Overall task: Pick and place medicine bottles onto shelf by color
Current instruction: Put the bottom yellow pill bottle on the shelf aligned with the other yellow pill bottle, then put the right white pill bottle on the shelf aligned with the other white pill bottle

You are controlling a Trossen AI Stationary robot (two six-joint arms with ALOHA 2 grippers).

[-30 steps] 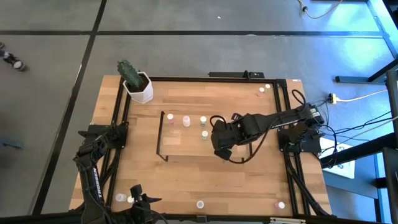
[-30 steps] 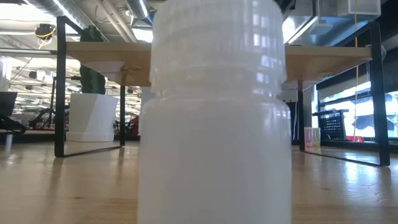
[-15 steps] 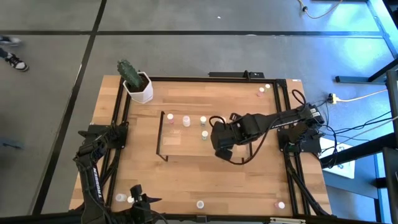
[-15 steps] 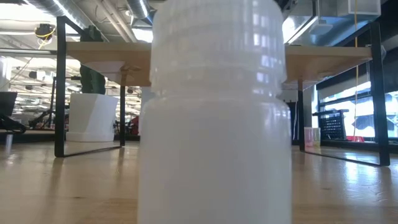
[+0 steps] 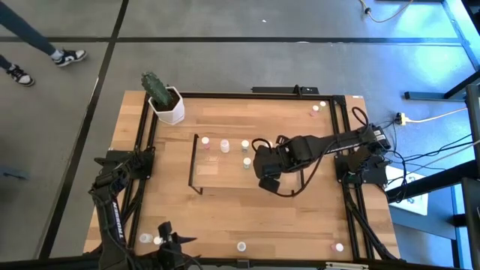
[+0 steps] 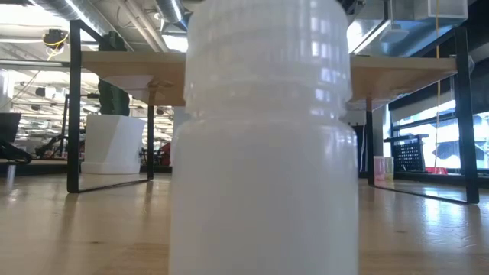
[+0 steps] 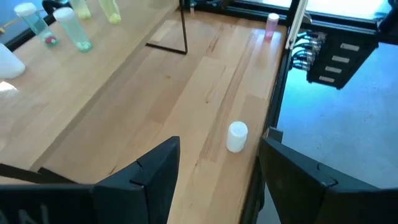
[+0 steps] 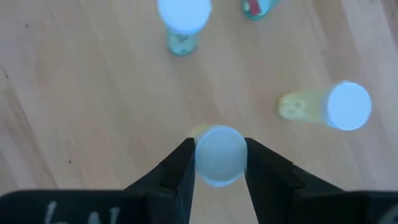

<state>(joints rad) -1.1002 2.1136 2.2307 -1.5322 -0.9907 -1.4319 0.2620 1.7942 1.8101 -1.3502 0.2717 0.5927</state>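
The shelf (image 5: 225,178) stands mid-table with several medicine bottles upright on it: a pink one (image 5: 224,144) and pale green ones (image 5: 244,145). My right gripper (image 5: 267,182) hangs over the shelf's right part, shut on a yellow medicine bottle (image 8: 200,132). In the right wrist view a pale green bottle (image 8: 183,18) and a second yellow bottle (image 8: 326,107) stand just beyond it. My left gripper (image 7: 219,148) waits open at the near left corner, above a white bottle (image 7: 237,135) standing on the table by its edge. My right gripper pinches the yellow bottle's pale round cap (image 8: 217,158) between its two fingers (image 8: 180,168), one on each side. The fingers come from above, pointing steeply down. The bottle stays upright under them; the cap hides its base, so whether it rests on the shelf cannot be told.
A white pot with a cactus (image 5: 166,105) stands at the far left corner. Loose bottles sit at the far right corner (image 5: 315,110) and along the near edge (image 5: 241,245) (image 5: 339,247). One white bottle (image 6: 263,137) fills most of the low view.
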